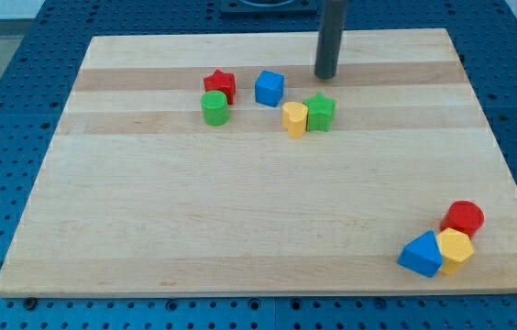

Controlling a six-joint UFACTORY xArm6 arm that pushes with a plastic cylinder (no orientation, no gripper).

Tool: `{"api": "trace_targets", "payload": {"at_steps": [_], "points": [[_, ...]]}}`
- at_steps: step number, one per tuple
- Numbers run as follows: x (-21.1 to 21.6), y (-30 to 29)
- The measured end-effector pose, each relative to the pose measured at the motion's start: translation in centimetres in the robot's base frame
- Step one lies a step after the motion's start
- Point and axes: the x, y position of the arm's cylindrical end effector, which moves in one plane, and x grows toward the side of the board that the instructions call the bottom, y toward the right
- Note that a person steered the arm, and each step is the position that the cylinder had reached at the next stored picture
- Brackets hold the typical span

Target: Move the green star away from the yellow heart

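A pale wooden board (258, 211) with lengthwise grain bands is seen lying on a blue perforated table (20, 55) whose holes form a regular grid; the blue surface is visible on all sides of the board. At the view's top edge a dark base is partly seen.

The dark rod comes down from the view's top, and my tip (325, 77) is placed on the board just above the green star (321, 112), slightly apart from it. No fingers are carried by the rod, so nothing is grasped.

The green star is found in the upper middle of the board, touching the yellow heart (294, 118) on that block's right side. To the view's left of this pair, a blue cube (269, 88) is set, then a red star (221, 85) with a green cylinder (214, 108) just below it, the two touching.

Well apart, in the board's lower right corner, three blocks are clustered together: a red cylinder (464, 218), a yellow block (456, 247) and a blue block (422, 255), each touching its neighbour.
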Motion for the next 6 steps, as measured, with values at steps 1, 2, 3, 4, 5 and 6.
{"api": "trace_targets", "payload": {"at_steps": [1, 2, 3, 4, 5, 6], "points": [[2.5, -0.8], [5.3, -0.8], [6.0, -0.5], [8.9, -0.3], [11.2, -0.8], [13.4, -1.6]]}}
